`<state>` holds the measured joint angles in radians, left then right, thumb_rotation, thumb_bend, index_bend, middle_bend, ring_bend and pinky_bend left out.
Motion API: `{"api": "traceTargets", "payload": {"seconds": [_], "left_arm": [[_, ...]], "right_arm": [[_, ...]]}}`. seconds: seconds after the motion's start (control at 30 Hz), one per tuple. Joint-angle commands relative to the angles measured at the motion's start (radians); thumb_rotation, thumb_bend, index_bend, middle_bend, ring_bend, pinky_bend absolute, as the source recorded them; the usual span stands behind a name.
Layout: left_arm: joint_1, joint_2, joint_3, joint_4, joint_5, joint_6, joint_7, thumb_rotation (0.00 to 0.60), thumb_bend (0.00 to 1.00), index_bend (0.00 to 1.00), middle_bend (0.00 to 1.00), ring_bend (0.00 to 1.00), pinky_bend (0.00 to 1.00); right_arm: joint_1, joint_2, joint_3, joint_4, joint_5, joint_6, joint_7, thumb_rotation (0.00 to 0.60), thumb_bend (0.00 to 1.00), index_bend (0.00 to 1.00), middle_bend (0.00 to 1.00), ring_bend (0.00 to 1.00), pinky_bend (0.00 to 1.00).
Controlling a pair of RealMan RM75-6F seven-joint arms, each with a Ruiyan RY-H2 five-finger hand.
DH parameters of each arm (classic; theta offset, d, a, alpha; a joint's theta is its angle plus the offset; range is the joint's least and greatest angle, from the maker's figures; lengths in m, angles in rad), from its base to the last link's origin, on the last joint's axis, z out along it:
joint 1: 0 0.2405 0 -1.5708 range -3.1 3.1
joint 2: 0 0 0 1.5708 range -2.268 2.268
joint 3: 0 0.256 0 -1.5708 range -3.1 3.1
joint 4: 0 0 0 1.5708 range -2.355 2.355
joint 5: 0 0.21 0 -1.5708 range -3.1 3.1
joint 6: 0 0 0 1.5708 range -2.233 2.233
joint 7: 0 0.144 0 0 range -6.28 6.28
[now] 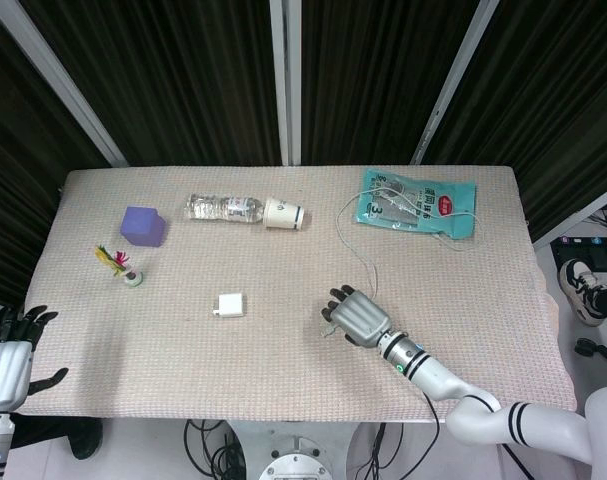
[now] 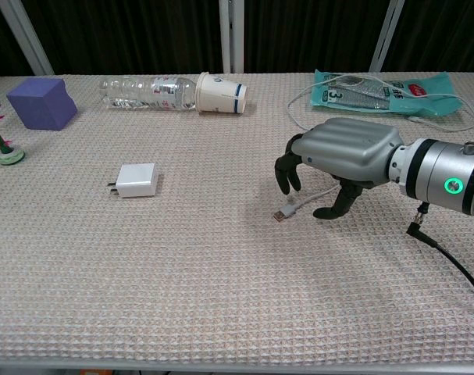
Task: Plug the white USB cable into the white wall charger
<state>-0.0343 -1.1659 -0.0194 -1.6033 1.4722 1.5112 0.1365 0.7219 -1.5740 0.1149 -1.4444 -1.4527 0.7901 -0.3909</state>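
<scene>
White USB cable (image 2: 299, 207) lies on the woven table cover (image 2: 221, 297), its plug end poking out from under the right hand (image 2: 342, 156). That hand hangs right over the cable with fingers (image 2: 287, 173) curled down and apart, holding nothing. Off to the side sits the white wall charger (image 2: 137, 180), well apart. The left hand (image 1: 5, 360) waits at the table's near corner, fingers spread.

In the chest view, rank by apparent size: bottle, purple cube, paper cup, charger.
1. bottle, longest by far.
2. purple cube.
3. paper cup and charger: look alike; the charger lies nearer the camera, so I won't rank them.
</scene>
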Motion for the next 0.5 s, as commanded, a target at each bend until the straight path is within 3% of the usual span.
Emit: {"api": "traceTargets", "payload": {"seconds": [0.03,0.5], "left_arm": [[0.000,-0.001,0.000,0.001,0.000,-0.001,0.000,0.600,0.03,0.21,0.14,0.00,0.00],[-0.002,-0.001,-0.002,0.005,-0.003,-0.008,-0.002,0.600,0.03,0.21,0.14,0.00,0.00]], "right_arm": [[0.017,-0.030,-0.015,0.039,-0.020,0.009,0.019,0.600,0.16,0.44,0.42,0.19,0.24],[0.048,-0.055,-0.028,0.074,-0.005,0.008,0.041,0.600,0.24,0.48,0.46,0.20,0.24]]}}
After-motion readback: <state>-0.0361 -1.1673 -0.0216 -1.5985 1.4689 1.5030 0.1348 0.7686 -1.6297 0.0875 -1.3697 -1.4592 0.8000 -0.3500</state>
